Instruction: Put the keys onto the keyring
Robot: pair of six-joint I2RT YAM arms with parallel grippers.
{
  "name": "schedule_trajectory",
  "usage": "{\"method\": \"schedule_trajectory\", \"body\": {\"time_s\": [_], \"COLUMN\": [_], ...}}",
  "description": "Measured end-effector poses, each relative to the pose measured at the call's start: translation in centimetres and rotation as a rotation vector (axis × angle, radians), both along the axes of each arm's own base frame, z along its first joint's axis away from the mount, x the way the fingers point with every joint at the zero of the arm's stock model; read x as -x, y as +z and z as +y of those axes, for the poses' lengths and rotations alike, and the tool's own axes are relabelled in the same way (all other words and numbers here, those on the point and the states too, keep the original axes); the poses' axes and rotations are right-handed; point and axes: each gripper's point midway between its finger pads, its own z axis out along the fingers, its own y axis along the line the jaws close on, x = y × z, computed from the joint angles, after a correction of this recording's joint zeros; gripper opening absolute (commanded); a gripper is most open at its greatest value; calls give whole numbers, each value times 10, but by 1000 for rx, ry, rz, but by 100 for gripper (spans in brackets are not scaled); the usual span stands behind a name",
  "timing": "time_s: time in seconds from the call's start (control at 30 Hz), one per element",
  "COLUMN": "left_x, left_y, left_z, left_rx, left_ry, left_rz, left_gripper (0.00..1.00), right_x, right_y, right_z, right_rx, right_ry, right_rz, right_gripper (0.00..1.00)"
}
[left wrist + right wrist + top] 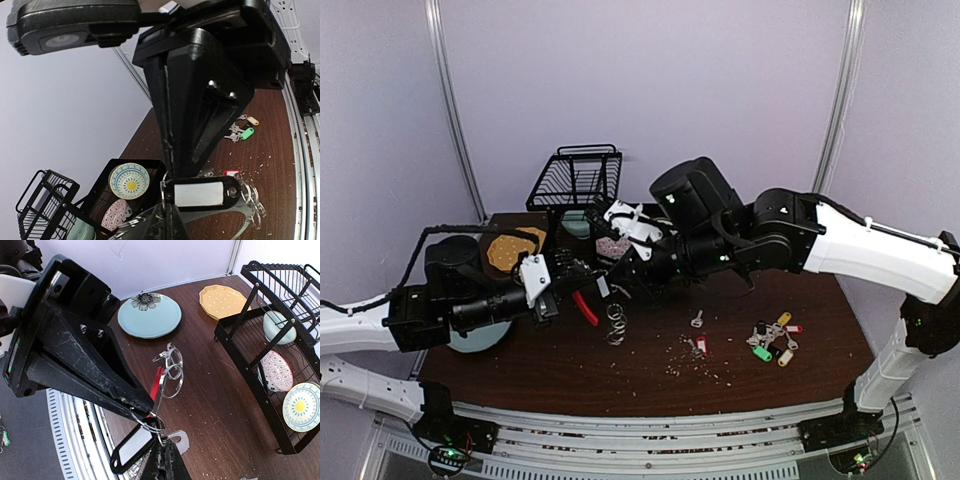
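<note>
- Both arms work with fully closed jaws, tip to tip above the table [820, 310]. The left end effector [142, 411] appears to pinch the keyring [157, 382] close to its red arc. The right end effector [171, 170] appears to pinch the black-tagged key [200, 193] by its small ring. The contact point is crowded, so I cannot be sure exactly what each tip touches.
- Main risk: both grips are thin. A small pull or twist from either arm could drag the keyring out of the left tips and drop it to the table below them.
- The black tag hangs right at the meeting point. If it swings, it may tangle with the split rings [173, 371] dangling just beyond the left tips, or hide the opening being aimed at.
- No gap shows between the two sets of tips, so a small misjudged advance could knock them together and shake the key loose.
- A loose key [697, 320], a red-tagged key [701, 345] and the coloured cluster of keys [775, 340] lie on the table well to the right of both end effectors. A low sweep of the right arm could scatter them.
- Pose: the left arm reaches in low and nearly level, its wrist pointing right. The right arm comes across with its elbow raised and its wrist angled down toward the left tips.
</note>
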Motion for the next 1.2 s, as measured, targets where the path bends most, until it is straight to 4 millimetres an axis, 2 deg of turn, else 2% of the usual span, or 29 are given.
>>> {"method": "schedule_trajectory", "body": {"time_s": [0.27,0.57,0.83,1.1,1.13,1.2], "left_x": [3,14,25,39,40,40], "left_y": [5,12,8,12,13,15], "left_z": [1,5,7,9,8,7], "left_rx": [16,57,83,149,153,158], "left_ry": [-10,-59,-114,-184,-189,-192], "left_rz": [-5,-19,-28,-60,-62,-66], "left_gripper": [0,0,0,0,0,0], "right_x": [-1,10,32,45,46,47], "right_y": [7,9,-3,1,2,4], "right_z": [-5,-2,7,12,12,13], "right_rx": [-11,-40,-62,-92,-97,-107], "right_ry": [-24,33,168,272,279,288], "right_rz": [-12,-8,40,54,53,48], "right_gripper": [0,0,0,0,1,11]}}
